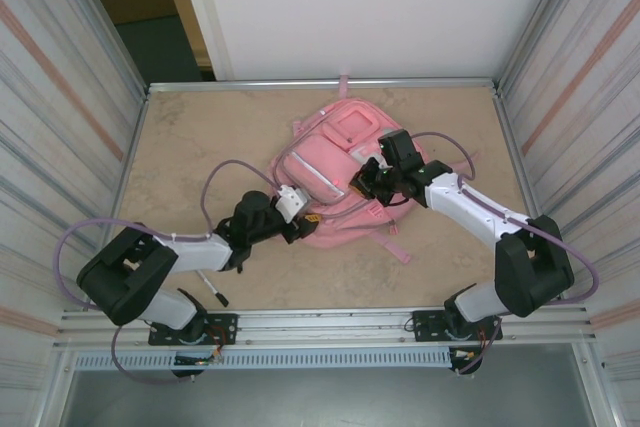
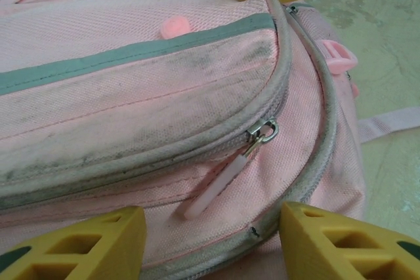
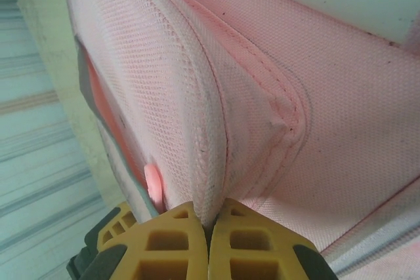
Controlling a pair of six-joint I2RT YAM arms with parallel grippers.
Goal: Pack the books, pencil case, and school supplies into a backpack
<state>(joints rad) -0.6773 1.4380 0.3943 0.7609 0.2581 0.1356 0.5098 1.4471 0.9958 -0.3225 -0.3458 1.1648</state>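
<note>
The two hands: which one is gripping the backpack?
The right hand, shut on a fold of the backpack; the left hand stands open over a zip pull.

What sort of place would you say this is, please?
Probably a robot test cell in a lab: a tan table with a backpack on it, fenced by ribbed metal walls, and two robot arms bolted to a rail at its near edge.

Beige table top [image 1: 190,137] inside a closed cell
Ribbed pale walls [image 1: 50,107] with faint reddish stripes stand left and right, a plain white panel [image 1: 370,7] closes the back, a metal rail [image 1: 250,84] edges the table, and a dim opening [image 1: 160,47] shows at far left
</note>
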